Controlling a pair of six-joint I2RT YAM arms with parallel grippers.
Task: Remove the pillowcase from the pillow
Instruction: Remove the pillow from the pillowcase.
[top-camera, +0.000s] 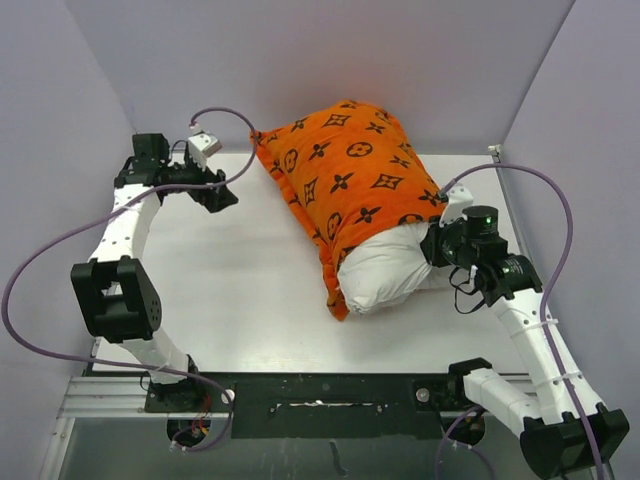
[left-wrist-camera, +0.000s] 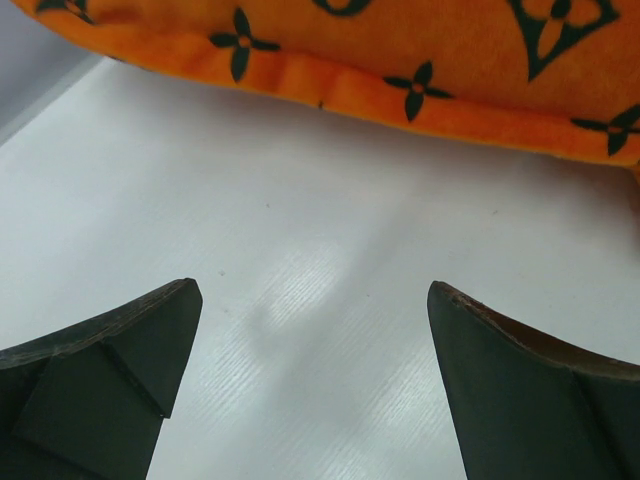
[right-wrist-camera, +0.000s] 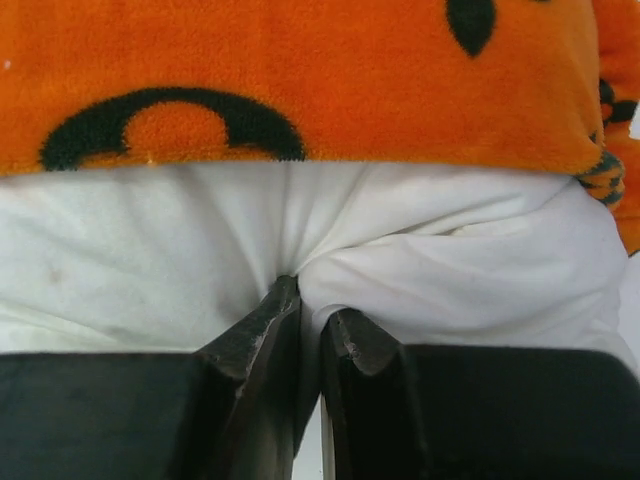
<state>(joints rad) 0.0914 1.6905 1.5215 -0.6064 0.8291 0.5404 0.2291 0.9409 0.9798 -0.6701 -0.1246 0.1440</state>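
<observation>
1. Counter (top-camera: 250, 270): white, walled at the back and both sides. Pillow and case lie on its far right part, running diagonally from the back wall toward the near right.
2. Pillowcase (top-camera: 345, 170): orange plush with black motifs. It covers the far, upper part of the pillow; the open mouth faces the near side. One hemmed edge lies on the counter ahead of the left hand, as the left wrist view shows.
3. Pillow (top-camera: 385, 270): white, the near end bulging out of the case mouth and resting on the counter.
4. Right hand (right-wrist-camera: 312, 300): at the pillow's exposed right side, just below the case hem. Fingers nearly together, pinching a fold of white pillow fabric.
5. Left hand (left-wrist-camera: 310, 300): far left of the counter, fingers wide apart, holding nothing. Near the case's far-left corner, not touching it.
</observation>
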